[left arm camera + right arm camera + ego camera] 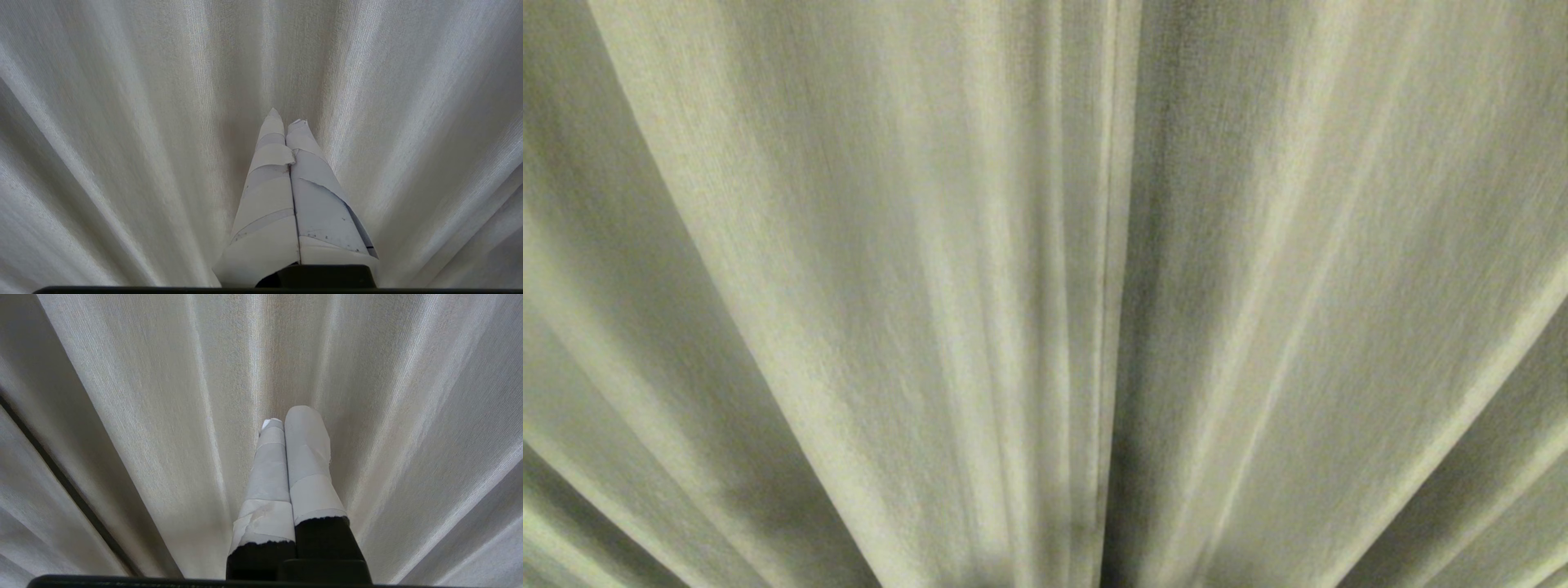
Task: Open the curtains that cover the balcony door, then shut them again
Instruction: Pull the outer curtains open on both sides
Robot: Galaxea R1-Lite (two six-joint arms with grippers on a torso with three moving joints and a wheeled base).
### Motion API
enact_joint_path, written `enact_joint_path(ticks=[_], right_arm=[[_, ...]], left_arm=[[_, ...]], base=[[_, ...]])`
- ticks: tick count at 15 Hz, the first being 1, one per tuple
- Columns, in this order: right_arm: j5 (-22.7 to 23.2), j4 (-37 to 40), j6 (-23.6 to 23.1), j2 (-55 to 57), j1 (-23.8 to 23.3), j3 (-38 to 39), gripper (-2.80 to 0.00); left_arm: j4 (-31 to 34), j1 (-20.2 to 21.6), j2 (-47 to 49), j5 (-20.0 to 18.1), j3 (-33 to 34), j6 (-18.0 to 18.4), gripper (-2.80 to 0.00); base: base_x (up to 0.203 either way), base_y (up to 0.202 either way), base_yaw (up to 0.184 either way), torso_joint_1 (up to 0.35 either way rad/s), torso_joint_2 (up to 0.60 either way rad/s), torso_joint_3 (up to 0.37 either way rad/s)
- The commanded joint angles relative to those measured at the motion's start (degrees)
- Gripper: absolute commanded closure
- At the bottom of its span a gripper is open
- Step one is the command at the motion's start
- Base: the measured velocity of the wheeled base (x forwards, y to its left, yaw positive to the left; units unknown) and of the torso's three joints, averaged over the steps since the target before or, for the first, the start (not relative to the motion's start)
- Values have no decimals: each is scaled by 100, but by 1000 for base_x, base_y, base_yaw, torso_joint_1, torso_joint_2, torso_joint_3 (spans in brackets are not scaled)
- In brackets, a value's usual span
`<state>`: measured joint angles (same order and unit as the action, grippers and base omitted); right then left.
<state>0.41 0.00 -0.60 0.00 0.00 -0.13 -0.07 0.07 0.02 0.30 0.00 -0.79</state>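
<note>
Facing curtains (122, 122): both closed grippers (286, 116), close ahead.

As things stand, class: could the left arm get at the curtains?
Probably yes. The left end effector, shut, points straight at the curtains, nothing between them; whether it touches the fabric is unclear.

Soft, even light glowing through the curtains (849, 286), head view dim and greenish, grain soft and slightly blurred, dark shadow down the central fold, pleats fanning outward toward the edges, wrist views brighter and whiter, weave sharper there.
</note>
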Motion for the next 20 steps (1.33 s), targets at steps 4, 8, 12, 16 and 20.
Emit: enact_joint_path(ticks=[4, 8, 12, 16, 20], right_arm=[[2, 0, -2, 0, 0, 3, 0], [2, 0, -2, 0, 0, -4, 0], [2, 0, -2, 0, 0, 0, 0], [2, 0, -2, 0, 0, 5, 0], [2, 0, -2, 0, 0, -4, 0]], left_arm=[[-1, 1, -2, 5, 0, -9, 0], [7, 1, -2, 5, 0, 12, 0], [7, 1, -2, 5, 0, 43, 0], [7, 1, -2, 5, 0, 44, 0], [7, 1, -2, 13, 0, 35, 0]], base=[[0, 0, 0, 0, 0, 0], [0, 0, 0, 0, 0, 0], [0, 0, 0, 0, 0, 0], [0, 0, 0, 0, 0, 0], [0, 0, 0, 0, 0, 0]])
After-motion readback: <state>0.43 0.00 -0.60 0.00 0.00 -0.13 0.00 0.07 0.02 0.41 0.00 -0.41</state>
